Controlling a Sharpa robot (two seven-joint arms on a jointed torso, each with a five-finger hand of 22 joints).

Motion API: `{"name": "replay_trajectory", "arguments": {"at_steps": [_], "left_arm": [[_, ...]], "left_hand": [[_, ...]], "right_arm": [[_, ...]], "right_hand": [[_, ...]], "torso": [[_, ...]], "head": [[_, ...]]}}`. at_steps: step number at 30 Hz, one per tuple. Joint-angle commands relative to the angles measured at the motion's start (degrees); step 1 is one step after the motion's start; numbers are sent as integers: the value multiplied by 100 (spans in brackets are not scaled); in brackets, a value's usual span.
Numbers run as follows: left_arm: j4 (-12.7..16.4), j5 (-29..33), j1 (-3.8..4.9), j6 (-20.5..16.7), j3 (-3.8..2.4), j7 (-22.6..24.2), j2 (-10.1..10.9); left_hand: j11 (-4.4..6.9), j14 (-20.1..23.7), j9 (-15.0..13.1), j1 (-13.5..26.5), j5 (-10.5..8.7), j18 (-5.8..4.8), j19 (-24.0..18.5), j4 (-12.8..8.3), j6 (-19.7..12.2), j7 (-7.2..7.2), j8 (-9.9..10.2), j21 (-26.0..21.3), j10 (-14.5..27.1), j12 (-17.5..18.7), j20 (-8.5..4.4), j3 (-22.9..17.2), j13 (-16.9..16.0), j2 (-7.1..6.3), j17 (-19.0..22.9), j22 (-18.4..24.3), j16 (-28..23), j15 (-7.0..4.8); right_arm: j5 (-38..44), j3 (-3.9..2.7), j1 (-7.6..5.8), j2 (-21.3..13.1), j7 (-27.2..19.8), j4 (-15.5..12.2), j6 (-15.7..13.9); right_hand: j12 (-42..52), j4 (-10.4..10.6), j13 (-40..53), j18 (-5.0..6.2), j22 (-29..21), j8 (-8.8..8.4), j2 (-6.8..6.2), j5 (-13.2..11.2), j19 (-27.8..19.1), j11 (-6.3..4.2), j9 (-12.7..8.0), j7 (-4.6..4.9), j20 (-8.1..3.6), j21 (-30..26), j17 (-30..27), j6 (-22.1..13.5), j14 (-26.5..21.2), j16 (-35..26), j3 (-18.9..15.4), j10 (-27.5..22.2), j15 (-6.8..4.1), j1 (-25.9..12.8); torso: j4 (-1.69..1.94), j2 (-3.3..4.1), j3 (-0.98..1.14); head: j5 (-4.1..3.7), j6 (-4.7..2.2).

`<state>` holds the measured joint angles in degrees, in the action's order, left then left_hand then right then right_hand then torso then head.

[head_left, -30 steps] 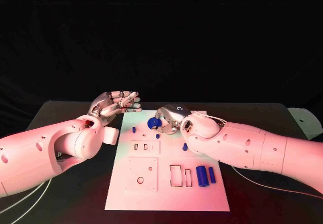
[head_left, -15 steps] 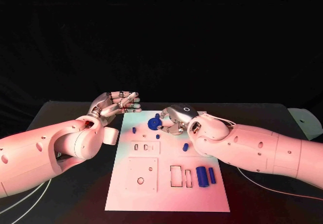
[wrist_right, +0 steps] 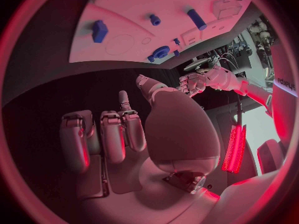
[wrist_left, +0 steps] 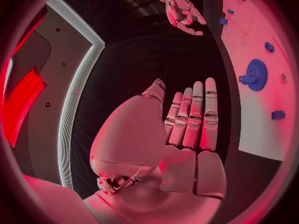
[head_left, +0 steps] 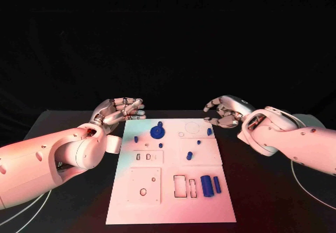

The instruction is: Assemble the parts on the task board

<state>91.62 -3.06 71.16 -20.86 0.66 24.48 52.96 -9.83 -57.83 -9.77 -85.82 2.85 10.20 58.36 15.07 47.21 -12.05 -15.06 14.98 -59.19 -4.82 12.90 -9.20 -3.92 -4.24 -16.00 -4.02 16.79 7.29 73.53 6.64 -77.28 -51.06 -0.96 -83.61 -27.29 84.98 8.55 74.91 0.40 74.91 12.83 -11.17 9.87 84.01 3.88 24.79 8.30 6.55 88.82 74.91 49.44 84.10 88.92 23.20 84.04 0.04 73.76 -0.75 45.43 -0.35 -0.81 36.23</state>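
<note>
The white task board [head_left: 171, 204] lies in the middle of the table. A blue gear [head_left: 158, 132] sits on its far left part, with small blue pieces [head_left: 189, 156] scattered around it. Two blue cylinders [head_left: 207, 186] lie at the near right, beside rectangular slots. My left hand [head_left: 120, 110] hovers off the board's far left corner, fingers straight, holding nothing. My right hand [head_left: 225, 110] hangs beyond the far right corner, fingers loosely curled and empty. The left wrist view shows the gear [wrist_left: 254, 75], the board [wrist_left: 261, 129] and the right hand [wrist_left: 182, 10]. The right wrist view shows the gear [wrist_right: 161, 52].
A white part of my left arm sits at the board's left edge. A pale object [head_left: 315, 121] lies at the table's right rim. A square blue piece [wrist_right: 98, 31] stands near a round recess [wrist_right: 121, 44] on the board.
My right hand has left the blue gear, lifted off the board and swung right past its far right corner. The gear stays on the board. My left hand barely moved.
</note>
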Motion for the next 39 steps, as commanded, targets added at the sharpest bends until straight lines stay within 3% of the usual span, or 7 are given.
{"name": "replay_trajectory", "arguments": {"at_steps": [1,3,7,12,15,24,39], "left_arm": [[-7,-43,2,131,-3,151,-25],[-16,-49,1,148,-3,161,-31],[-30,-55,-2,163,-2,169,-39],[-45,-57,-5,167,-2,168,-36],[-57,-58,-7,166,-2,165,-34],[-75,-59,-9,168,-2,156,-35],[-84,-59,-9,158,-2,130,-37]], "left_hand": [[-19,23,6,-47,13,36,41,-40,-41,-116,35,-31,-36,21,-8,5,-1,8,-5,4,-23,-11],[-18,23,5,-56,13,36,42,-46,-39,-114,35,-32,-39,22,-9,4,-2,1,-8,4,-25,-11],[-18,22,5,-54,12,36,43,-45,-38,-114,34,-32,-40,22,-9,6,-2,0,-9,4,-25,-12],[-18,22,5,-54,12,36,43,-45,-38,-114,34,-32,-40,22,-9,6,-2,0,-9,4,-25,-12],[-17,21,5,-52,12,36,44,-43,-34,-114,33,-32,-44,23,-9,7,-2,-3,-12,3,-26,-12],[-17,21,5,-52,12,36,44,-43,-34,-114,33,-32,-44,23,-9,7,-2,-3,-12,3,-26,-12],[-18,19,4,-47,12,36,46,-37,-29,-116,31,-33,-50,25,-10,9,-3,-3,-18,3,-27,-13]], "right_arm": [[-1011,10,54,-232,-995,0,488],[-1068,13,89,-369,-1082,26,557],[-1088,16,179,-509,-1136,141,643],[-1076,18,287,-510,-1138,292,680],[-1044,18,344,-452,-1118,362,680],[-948,19,417,-164,-955,586,570],[-838,25,496,169,-801,802,666]], "right_hand": [[8,-79,1003,-7,1426,-50,-51,-36,512,-77,2,-71,-72,21,1109,-22,501,-10,-11,174,-74,76],[3,-107,999,-7,1426,-63,-67,-40,512,-92,0,-83,-89,20,1106,-30,501,-11,-8,170,-89,105],[-27,-184,974,-16,1447,-189,-91,12,534,3,-25,45,-76,44,1121,-240,505,-8,-4,147,-25,178],[-28,-212,973,-18,1453,-220,-89,54,540,35,-25,78,-46,51,1132,-301,507,-5,2,144,7,204],[-32,-226,970,-18,1453,-238,-90,68,540,47,-26,88,-34,50,1138,-335,508,-3,3,140,19,215],[-6,-231,997,-25,1472,-250,-77,81,559,51,-26,90,-24,73,1166,-359,514,5,9,162,25,220],[26,-231,1027,-26,1474,-176,-3,97,562,28,20,56,-16,75,1185,-184,519,12,54,191,10,198]], "torso": [[-64,-5,41],[-73,4,60],[-68,6,61],[-51,8,61],[-56,15,82],[-48,10,60],[-44,6,55]], "head": [[38,1],[45,-16],[-18,-7],[-16,13],[-21,20],[-32,45],[0,83]]}}
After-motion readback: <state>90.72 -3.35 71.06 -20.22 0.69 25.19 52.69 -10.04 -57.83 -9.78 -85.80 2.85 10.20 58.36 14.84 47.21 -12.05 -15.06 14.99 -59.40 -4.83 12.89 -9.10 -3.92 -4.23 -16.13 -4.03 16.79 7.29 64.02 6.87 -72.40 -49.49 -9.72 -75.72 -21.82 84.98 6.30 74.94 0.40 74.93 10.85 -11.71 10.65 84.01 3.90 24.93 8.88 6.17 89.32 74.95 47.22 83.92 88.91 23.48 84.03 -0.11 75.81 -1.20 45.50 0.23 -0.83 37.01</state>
